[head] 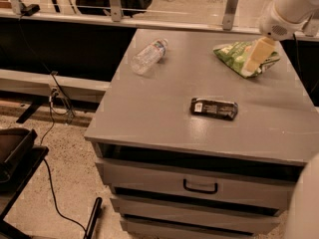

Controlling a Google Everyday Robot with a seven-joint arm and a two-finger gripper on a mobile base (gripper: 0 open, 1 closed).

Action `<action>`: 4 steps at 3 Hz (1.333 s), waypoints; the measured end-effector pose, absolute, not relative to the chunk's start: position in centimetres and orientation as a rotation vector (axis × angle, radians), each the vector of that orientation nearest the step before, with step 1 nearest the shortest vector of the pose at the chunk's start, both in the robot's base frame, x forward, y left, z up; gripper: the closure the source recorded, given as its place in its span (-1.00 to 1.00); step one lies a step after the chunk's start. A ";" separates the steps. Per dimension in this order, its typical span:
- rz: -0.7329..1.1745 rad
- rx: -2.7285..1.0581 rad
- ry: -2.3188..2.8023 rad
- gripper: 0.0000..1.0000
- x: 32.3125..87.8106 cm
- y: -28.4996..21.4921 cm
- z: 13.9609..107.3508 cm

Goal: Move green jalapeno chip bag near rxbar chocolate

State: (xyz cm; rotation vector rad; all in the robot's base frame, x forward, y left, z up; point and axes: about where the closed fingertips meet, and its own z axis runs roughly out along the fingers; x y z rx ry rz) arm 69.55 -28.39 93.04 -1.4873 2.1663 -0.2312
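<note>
While the gripper (257,57) — grip unclear — hangs over the chip bag (232,54), bottle (148,57) lies apart.

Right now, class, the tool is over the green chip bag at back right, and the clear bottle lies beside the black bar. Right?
No. The camera view shows the bottle at back left, well apart from the rxbar chocolate near the front. The tool is over the green jalapeno chip bag at back right.
</note>
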 end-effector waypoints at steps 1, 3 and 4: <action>-0.199 -1.398 2.201 -1.00 72.3 -29.5 91.0; -0.100 -1.156 2.320 -0.63 73.9 -33.0 85.8; -0.006 -1.102 2.326 -0.16 73.7 -33.4 84.3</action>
